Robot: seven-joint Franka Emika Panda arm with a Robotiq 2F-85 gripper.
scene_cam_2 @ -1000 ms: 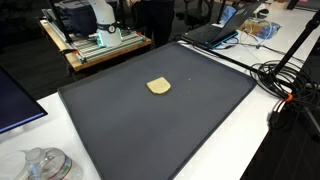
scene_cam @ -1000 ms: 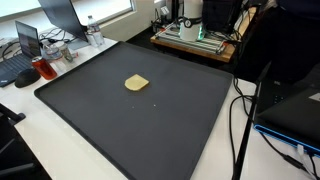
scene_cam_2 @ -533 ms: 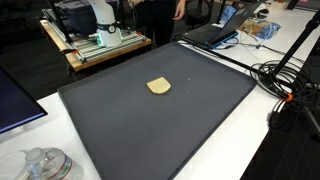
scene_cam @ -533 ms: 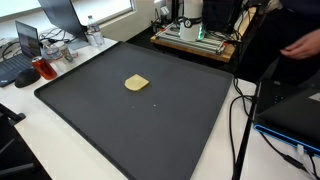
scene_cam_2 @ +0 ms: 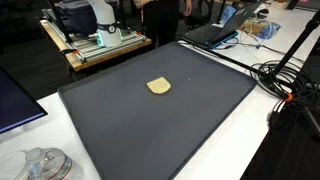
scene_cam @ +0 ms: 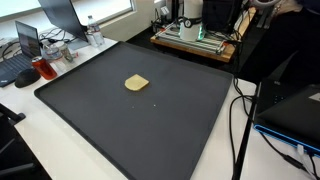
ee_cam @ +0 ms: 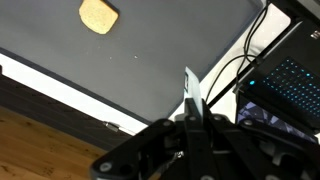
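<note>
your jaws are pressed together with a thin white piece between them. in the wrist view they rise from the bottom of the frame, their tips over the edge of the black mat (ee_cam: 150,60), where the bare white strip of the desk (ee_cam: 70,95) begins. the flat tan piece (ee_cam: 99,15) lies on the mat well apart from the jaws, at the top left of that view, touching nothing else. in both exterior views the tan piece (scene_cam: 136,83) (scene_cam_2: 158,87) lies alone toward the far half of the mat, and the jaws do not show in either. just beside the jaws in the wrist view, dark cables (ee_cam: 235,75) loop across the desk toward a laptop (ee_cam: 290,85) with a lit keyboard. beyond the desk's edge, at lower left, you see a wooden board (ee_cam: 40,140).
</note>
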